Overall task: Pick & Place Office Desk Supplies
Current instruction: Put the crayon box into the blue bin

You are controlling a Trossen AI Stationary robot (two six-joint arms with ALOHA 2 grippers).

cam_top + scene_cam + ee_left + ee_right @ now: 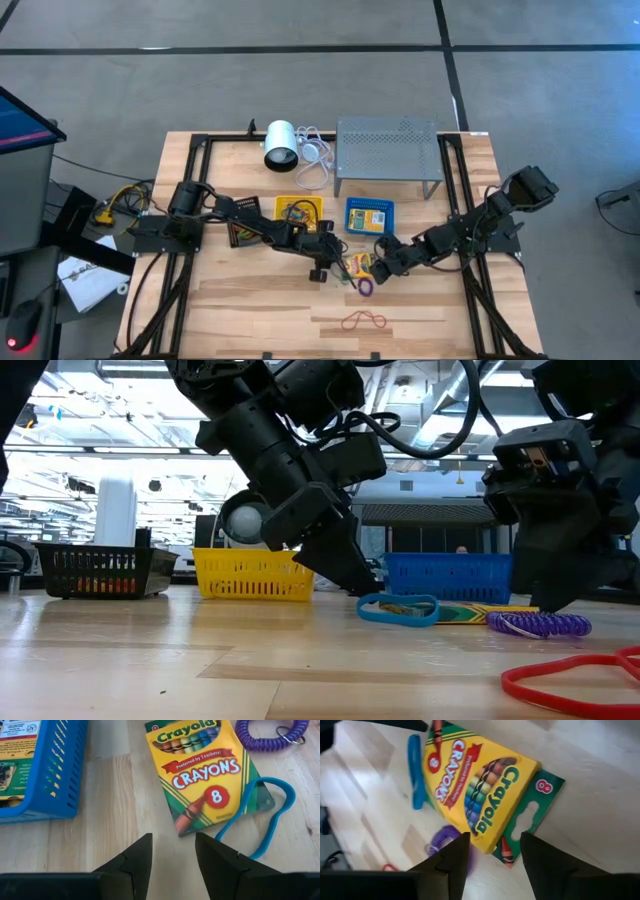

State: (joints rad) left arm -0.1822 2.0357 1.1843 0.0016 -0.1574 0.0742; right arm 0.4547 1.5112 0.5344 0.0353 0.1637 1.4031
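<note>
Left tool (172,851): fingers parted with a clear gap, holding nothing, low over bare worktop (250,300) just short of the crayon box (207,772). The box lies flat at mid-worktop, between both tools. A blue band (260,817) loops over its corner, and a purple coil (270,732) lies just beyond.

Right tool (492,855): fingers likewise apart and empty, poised over the opposite end of the same crayon box (480,790), not gripping it.

Far side of the worktop: a blue tray (369,215) to the right containing a printed card, a yellow tray (298,210) left of it, and a black basket (95,568) further left. A red band (362,320) lies alone near the front edge.
</note>
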